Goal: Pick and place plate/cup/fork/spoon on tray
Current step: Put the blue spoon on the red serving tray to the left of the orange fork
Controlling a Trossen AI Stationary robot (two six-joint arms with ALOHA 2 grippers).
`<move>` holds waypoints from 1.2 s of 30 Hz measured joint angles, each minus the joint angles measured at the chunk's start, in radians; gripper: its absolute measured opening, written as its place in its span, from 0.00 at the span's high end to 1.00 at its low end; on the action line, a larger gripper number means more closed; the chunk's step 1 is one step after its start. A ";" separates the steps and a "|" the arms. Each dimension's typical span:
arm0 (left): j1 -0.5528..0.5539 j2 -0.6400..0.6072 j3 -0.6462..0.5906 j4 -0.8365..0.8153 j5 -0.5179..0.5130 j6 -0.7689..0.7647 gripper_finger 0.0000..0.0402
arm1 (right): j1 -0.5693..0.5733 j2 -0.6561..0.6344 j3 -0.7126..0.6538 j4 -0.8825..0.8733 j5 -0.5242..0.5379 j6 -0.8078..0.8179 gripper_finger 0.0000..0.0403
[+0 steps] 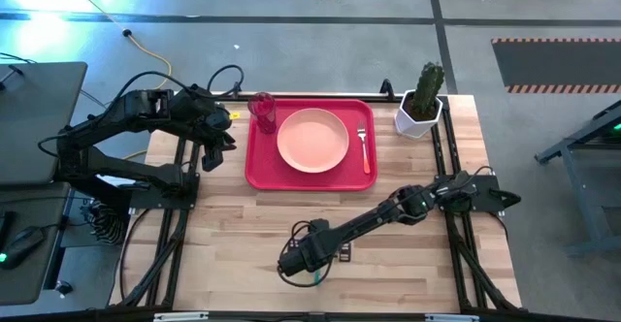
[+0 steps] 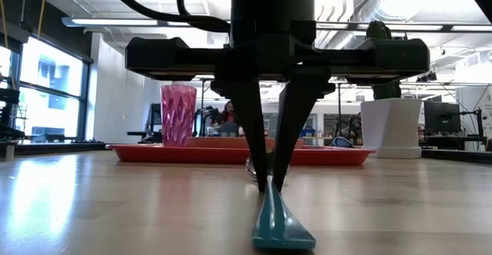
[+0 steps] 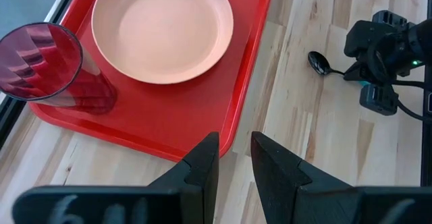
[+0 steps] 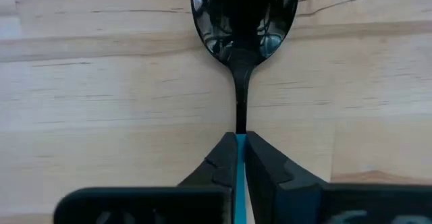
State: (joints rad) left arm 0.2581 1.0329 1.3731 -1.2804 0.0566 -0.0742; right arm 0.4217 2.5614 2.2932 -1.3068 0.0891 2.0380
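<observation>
Right claw pinched shut on spoon handle, flat on table; lift level before carrying to tray

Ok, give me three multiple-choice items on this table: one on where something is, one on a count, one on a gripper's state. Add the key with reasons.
1. Where does the spoon lie?
A. on the tray
B. on the bare table
C. in the cup

2. How many of the task's things are on the tray?
A. one
B. two
C. three

3. What is the right gripper doing?
A. closed on the spoon's teal handle
B. open above the plate
C. holding the fork

Key: 1 B, wood shows all around the spoon. 2 C, the cup, the plate and the fork are there. 3 A, its fingers pinch the handle at the table.
</observation>
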 joint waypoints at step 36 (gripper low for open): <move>0.000 0.001 0.000 0.000 0.000 0.026 0.81 | -0.037 -0.202 0.061 -0.263 0.397 -0.269 1.00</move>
State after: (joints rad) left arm 0.2584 1.0336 1.3731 -1.2804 0.0563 -0.0479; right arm 0.3850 2.3599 2.3539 -1.5700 0.4859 1.7688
